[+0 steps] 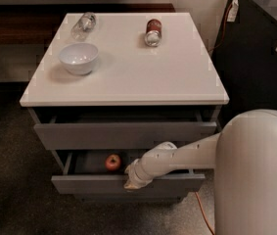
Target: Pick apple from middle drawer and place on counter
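Red apple sits in the open middle drawer under the white counter — end effector just beside it.
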`<state>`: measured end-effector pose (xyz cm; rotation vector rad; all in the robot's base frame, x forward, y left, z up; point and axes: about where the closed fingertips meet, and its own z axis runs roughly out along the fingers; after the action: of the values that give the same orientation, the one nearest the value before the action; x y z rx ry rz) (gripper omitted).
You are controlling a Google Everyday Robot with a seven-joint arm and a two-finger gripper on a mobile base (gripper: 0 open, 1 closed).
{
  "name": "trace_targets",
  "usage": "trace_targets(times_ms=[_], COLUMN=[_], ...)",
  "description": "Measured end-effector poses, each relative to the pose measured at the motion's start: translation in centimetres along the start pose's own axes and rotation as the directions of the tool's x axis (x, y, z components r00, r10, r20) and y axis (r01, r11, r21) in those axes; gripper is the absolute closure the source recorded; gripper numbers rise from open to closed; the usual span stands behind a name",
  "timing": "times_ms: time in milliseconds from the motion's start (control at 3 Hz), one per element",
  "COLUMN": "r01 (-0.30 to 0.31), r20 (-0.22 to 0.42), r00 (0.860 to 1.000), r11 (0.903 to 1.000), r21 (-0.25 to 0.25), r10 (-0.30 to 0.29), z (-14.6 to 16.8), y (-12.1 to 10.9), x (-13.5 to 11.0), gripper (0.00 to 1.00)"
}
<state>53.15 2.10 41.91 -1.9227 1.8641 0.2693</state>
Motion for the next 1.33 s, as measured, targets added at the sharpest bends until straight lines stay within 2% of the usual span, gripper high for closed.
trace_targets(times_ms=[333, 667, 1000, 1333], r01=[0.000, 0.000, 0.003, 0.014], r20=[0.003, 0.003, 0.049, 0.104], r00=[1.000, 1.000, 0.999, 0.995], r11=[1.0000, 1.0000, 0.9976, 0.9896], r21=[-0.004, -0.004, -0.069, -0.143], r10=[0.000, 0.000, 0.000, 0.001], z=[0.0, 0.0, 0.2, 0.1], y=[0.2, 0.2, 3.2, 6.2], x=[-0.1, 0.0, -1.4, -2.9], gripper=[0.47, 0.23, 0.01, 0.00])
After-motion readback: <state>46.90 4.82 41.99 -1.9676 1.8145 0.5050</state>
